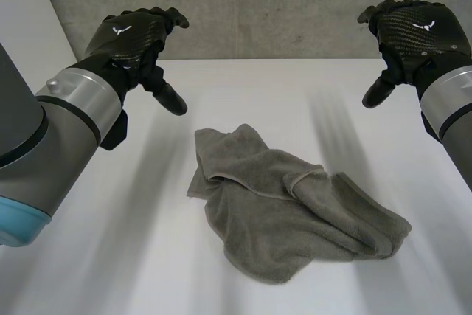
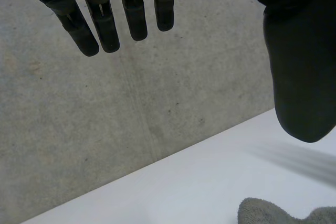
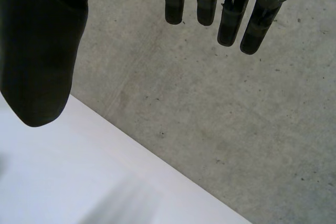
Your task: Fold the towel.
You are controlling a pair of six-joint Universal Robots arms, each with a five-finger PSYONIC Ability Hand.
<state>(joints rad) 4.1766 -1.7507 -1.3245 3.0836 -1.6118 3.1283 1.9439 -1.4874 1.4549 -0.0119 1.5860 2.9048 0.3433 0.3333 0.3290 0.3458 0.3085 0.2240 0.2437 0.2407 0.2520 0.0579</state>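
The grey towel (image 1: pixel 287 208) lies crumpled in the middle of the white table (image 1: pixel 110 256). Both the left hand (image 1: pixel 136 38) and right hand (image 1: pixel 409 31) hover above the far edge, fingers relaxed, grasping nothing, well apart from it.

Nubby grey terry towel (image 1: pixel 295 212) on smooth matt white table (image 1: pixel 110 256); rough concrete wall (image 1: pixel 280 5).

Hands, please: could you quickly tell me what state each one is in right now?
Left hand: open, holding nothing, not touching the towel.
Right hand: open, holding nothing.
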